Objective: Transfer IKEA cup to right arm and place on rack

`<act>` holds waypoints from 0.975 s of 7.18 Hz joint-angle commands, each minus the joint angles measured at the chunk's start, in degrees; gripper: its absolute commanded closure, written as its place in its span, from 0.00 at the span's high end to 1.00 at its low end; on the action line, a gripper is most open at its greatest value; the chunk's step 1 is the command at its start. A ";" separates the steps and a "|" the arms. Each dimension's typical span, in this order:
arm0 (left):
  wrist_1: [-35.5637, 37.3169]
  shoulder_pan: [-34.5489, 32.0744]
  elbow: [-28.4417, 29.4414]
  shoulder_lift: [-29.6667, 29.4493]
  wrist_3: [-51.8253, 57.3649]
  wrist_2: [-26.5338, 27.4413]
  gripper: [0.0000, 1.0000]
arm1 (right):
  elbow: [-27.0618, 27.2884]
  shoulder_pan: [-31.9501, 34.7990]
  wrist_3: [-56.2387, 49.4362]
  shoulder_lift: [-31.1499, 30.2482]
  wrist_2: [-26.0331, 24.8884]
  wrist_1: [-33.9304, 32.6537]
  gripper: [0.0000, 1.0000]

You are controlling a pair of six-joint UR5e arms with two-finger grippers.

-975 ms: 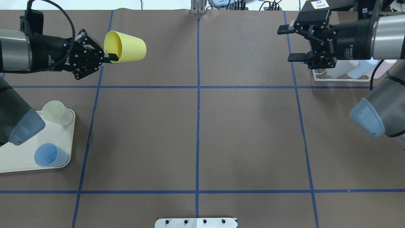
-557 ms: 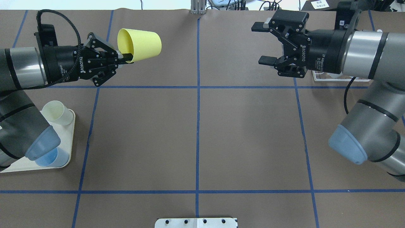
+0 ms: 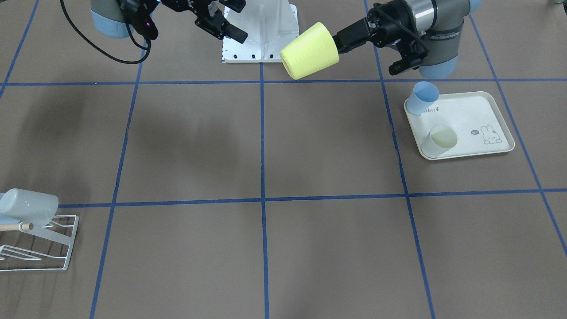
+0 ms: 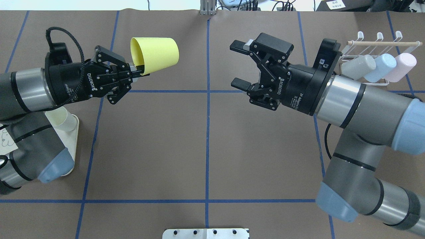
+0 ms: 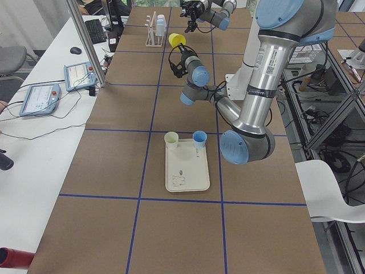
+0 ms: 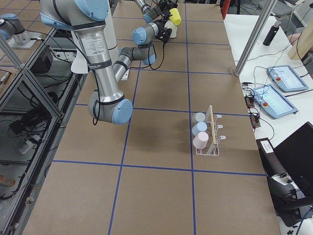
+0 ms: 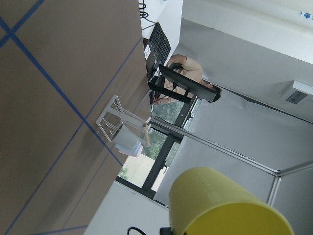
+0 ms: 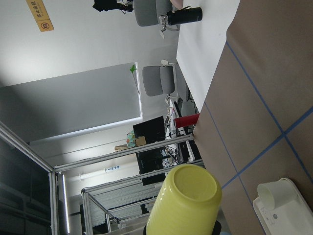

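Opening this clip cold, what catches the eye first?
The bright yellow cup hangs sideways in mid-air at centre-left, its rim pinched by the left gripper, base pointing at the wide-open right gripper facing it. Far right, the rack carries three pale cups.

A robotics lab: a paper-covered table (image 4: pixel 265 149) taped into a blue grid, teach pendants (image 6: pixel 274 102) on a side bench (image 6: pixel 239 29) (office chairs (image 8: pixel 159 81) beyond).

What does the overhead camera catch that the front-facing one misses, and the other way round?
Only overhead: the pale pink plastic cup on the white wire rack. Only front-facing: the light blue plastic cup on the cream rabbit-print tray. Both: the left tool pinching the rim of the yellow plastic cup, and the right tool open, apart from it.
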 commanded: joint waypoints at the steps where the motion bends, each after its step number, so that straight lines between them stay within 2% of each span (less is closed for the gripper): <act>1: -3.27 2.93 -0.65 -0.26 -3.27 2.60 0.00 | -0.15 -1.37 0.02 0.57 -0.49 0.07 0.97; 2: -3.36 2.93 -0.30 -1.92 -6.34 2.68 0.00 | -0.15 -2.16 0.02 1.10 -1.27 0.07 0.97; 7: -3.19 3.90 0.14 -3.60 -6.54 2.77 0.00 | -0.67 -3.13 -0.42 2.06 -1.46 -0.11 0.96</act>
